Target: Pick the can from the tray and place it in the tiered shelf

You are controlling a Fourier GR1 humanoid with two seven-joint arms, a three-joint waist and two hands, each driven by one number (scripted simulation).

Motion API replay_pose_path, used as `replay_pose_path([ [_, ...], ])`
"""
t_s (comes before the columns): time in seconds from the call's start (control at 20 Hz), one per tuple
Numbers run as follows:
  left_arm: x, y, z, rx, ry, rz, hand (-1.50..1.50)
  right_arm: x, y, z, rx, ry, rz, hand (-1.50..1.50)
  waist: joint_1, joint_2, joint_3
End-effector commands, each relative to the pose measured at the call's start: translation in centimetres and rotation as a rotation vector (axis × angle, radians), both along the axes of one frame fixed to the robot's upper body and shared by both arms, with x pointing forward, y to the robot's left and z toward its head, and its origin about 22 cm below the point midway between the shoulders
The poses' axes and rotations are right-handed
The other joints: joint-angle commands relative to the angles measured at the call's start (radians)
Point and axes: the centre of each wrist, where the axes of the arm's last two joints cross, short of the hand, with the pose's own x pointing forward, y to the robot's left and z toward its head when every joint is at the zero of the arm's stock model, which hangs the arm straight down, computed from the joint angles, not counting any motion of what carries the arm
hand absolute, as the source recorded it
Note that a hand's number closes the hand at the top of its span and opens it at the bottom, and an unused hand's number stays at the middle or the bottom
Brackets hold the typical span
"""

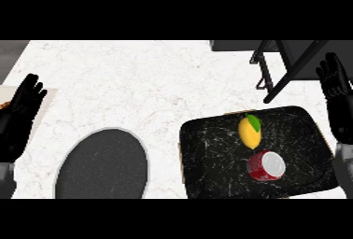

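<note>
A red can (266, 166) with a white end stands upright on the black speckled tray (207, 158) at the lower right. The black tiered shelf (289, 58) stands at the far right corner of the counter, with only its dark frame and top showing. My right hand (338, 98) is open at the right edge, fingers pointing up, beside the tray and apart from the can. At the left edge my left hand (19, 116) is open too, fingers up, holding nothing.
A yellow lemon (250, 130) with a green leaf lies on the tray just beyond the can. A dark grey oval plate (103, 165) with a pale rim sits at the lower left. The counter top (138, 79) is white marble.
</note>
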Motion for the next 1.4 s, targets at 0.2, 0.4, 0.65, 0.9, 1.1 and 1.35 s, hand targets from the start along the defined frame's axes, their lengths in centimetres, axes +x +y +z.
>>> replay_pose_path([
  [0.2, -1.9, -0.5, -6.1, -0.147, 0.336, 0.080, 0.00, -1.9, -6.4, 4.7, -0.054, -0.095, 0.212, 1.50, -0.022, -0.004, -0.027],
  [0.4, -2.3, -1.9, -8.6, -0.213, 0.454, 0.049, 0.00, -4.2, -12.3, 1.4, -0.236, 0.289, -0.014, 1.50, -0.018, 0.004, -0.029],
  [0.65, -2.3, -4.1, -9.5, -0.238, 0.479, 0.021, 0.00, -5.4, -16.1, 0.1, -0.117, 0.188, 0.164, -1.50, 0.008, -0.004, -0.027],
  [0.9, -2.3, -1.3, -9.0, -0.235, 0.483, 0.027, 0.00, -5.9, -16.4, 3.5, -0.201, 0.256, 0.396, -1.50, 0.008, -0.006, -0.028],
  [1.1, -0.7, -3.7, -9.9, -0.244, 0.478, 0.039, 0.00, -6.0, -14.3, 6.9, -0.270, 0.303, 0.506, -1.50, -0.006, -0.006, -0.030],
  [1.35, -2.7, -3.4, -10.5, -0.218, 0.474, 0.055, 0.00, -7.2, -9.7, 9.1, -0.397, 0.389, 0.534, -1.50, -0.008, -0.010, -0.030],
])
